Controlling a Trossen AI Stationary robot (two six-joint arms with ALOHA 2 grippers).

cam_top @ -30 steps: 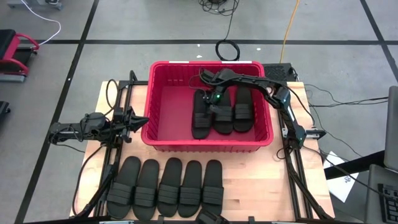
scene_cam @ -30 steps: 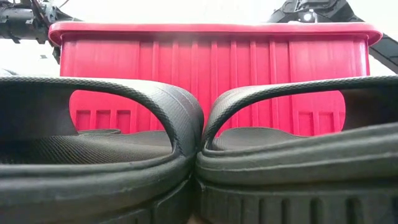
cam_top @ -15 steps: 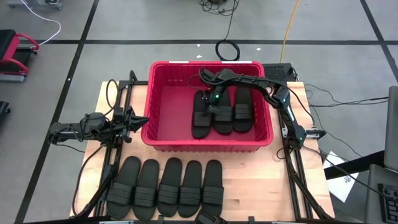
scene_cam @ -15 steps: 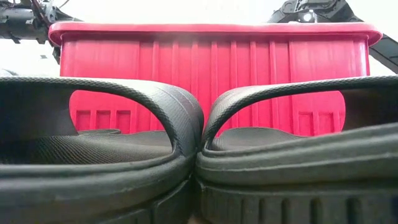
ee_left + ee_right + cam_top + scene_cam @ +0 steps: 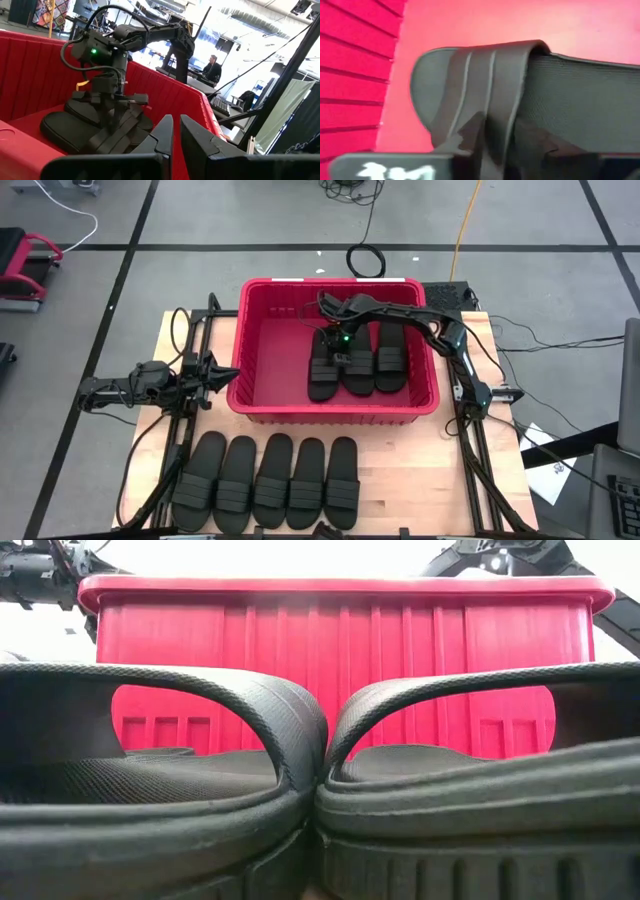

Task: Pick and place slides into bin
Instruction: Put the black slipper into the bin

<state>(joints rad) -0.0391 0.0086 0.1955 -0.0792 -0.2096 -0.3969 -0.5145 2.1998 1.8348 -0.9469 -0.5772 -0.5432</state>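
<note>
Inside the red bin (image 5: 262,392), three slides (image 5: 356,360) lay side by side toward its right. The right hand (image 5: 345,352) hung over the leftmost one, fingers straddling its strap, apparently letting go; I could not tell. Five slides (image 5: 268,482) waited on the counter (image 5: 420,470) nearer. Left of the bin, the left hand (image 5: 228,376) rested closed, empty.

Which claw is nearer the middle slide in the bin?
Right. The right claw is over the leftmost slide inside the bin, beside the middle one; the left claw waits outside the bin's left wall.
</note>
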